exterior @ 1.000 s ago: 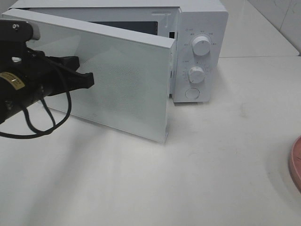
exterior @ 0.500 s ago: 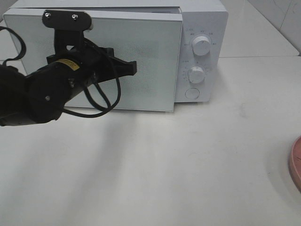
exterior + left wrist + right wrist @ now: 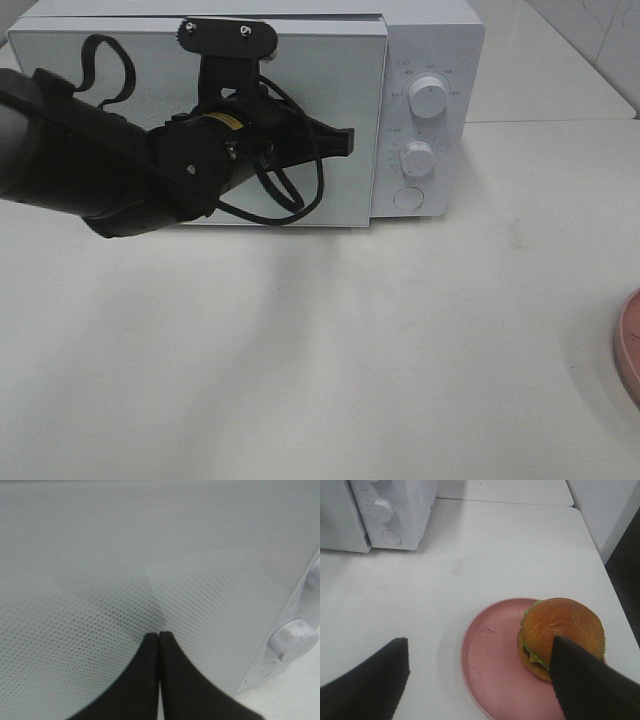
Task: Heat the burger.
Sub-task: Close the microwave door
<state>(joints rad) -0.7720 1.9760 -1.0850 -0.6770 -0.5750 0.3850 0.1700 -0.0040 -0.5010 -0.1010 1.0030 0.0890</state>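
Burger [image 3: 563, 636] sits on a pink plate [image 3: 490, 665] beneath the right gripper [image 3: 480, 680], whose fingers stand wide apart, one black fingertip [image 3: 585, 685] covering part of the bun. The high camera catches only the plate's rim. The left gripper [image 3: 159, 636], fingers pressed together, points at the microwave [image 3: 425, 60] door [image 3: 150, 555], its tips at the mesh window; contact is unclear.

White microwave [image 3: 430, 60] — golden-brown burger [image 3: 562, 630] — pink plate [image 3: 492, 675].
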